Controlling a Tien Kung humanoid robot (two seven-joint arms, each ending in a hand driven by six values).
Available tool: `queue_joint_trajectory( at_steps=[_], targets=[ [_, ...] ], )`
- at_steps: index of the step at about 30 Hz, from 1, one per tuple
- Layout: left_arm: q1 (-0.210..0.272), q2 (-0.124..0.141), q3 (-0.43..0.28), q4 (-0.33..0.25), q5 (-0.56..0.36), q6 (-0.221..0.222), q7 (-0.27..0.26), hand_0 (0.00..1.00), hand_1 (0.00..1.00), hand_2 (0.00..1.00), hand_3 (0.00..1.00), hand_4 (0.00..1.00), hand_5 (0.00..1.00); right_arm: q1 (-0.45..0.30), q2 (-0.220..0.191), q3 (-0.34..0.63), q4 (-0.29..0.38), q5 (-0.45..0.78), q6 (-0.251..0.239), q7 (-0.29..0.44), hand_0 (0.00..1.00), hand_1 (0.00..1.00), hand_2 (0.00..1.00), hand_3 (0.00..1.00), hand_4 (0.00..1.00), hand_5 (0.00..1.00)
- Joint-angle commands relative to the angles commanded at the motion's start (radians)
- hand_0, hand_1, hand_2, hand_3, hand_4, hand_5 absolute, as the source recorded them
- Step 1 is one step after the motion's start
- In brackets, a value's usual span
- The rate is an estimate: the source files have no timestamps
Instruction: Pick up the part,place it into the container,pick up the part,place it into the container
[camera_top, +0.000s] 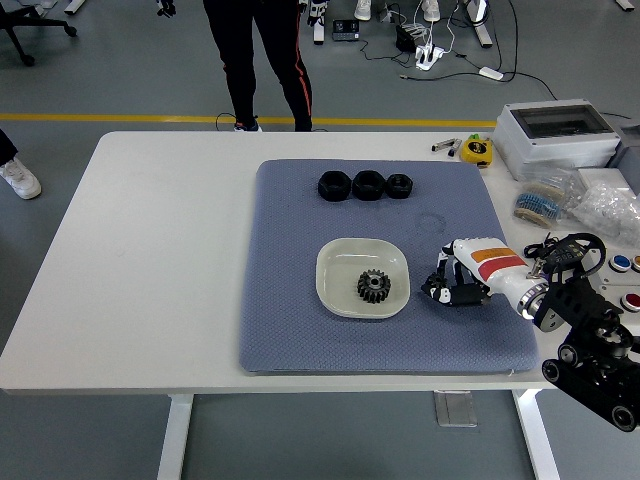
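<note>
- Right hand (455, 285) sits low over the blue mat (300, 330), at about 4 o'clock from the table's centre, just right of the dish (335, 298).
- Its fingers are curled down and inward; whether they enclose a part is hidden by the hand itself. Cannot tell if it grips anything.
- Left arm not in view.
- One gear (373, 286) already lies inside the dish, toward its 4 o'clock side, flat on its face.
- Three black nuts (367, 185) stand in a row at the mat's 12 o'clock end, close together, well apart from the hand.
- A person (262, 50) stands beyond the far edge at 12 o'clock, only legs showing, hands off the table.
- Clutter at 2 o'clock off the mat: grey box (556, 133), tape measure (477, 150), plastic bags (590, 205).
- Judgement: one placement looks done; a second is in hand or pending.
- Risk: if the hand carries a part, a sideways move at this low height could knock the dish rim and shift it, or jolt the gear.
- Risk: a release short of the rim would drop the part onto the mat.
- Risk: a reach for the nuts might nudge neighbours, since they sit so close.
</note>
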Motion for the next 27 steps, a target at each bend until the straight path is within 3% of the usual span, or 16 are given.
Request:
queue_joint_trajectory(
  at_steps=[11,17,22,23,27],
  targets=[
    [0.007,0.002,-0.008,0.000,0.009,-0.002,0.004,0.642,0.627,0.667,0.611,0.614,0.649,-0.001,-0.023,0.061,0.156,-0.095,-0.004,-0.030,0.002,0.073,0.213,0.365,0.724,0.497],
    [0.013,0.005,-0.017,0.000,0.022,-0.005,0.007,0.642,0.627,0.666,0.612,0.613,0.648,0.013,-0.018,0.048,0.245,-0.138,0.006,-0.047,0.002,0.076,0.213,0.367,0.735,0.490],
    [0.015,0.007,-0.020,0.000,0.028,-0.007,0.009,0.642,0.627,0.666,0.612,0.613,0.648,0.044,0.009,0.006,0.254,-0.148,0.023,-0.054,0.002,0.076,0.213,0.367,0.735,0.490],
    [0.016,0.007,-0.019,-0.001,0.025,-0.006,0.010,0.642,0.627,0.668,0.611,0.613,0.647,0.052,0.018,-0.005,0.246,-0.148,0.029,-0.057,0.002,0.114,0.239,0.405,0.774,0.445],
    [0.015,0.009,-0.013,-0.002,0.019,-0.006,0.010,0.642,0.627,0.668,0.611,0.613,0.647,0.073,0.046,-0.030,0.202,-0.153,0.049,-0.069,0.002,0.114,0.239,0.405,0.774,0.445]
  ],
)
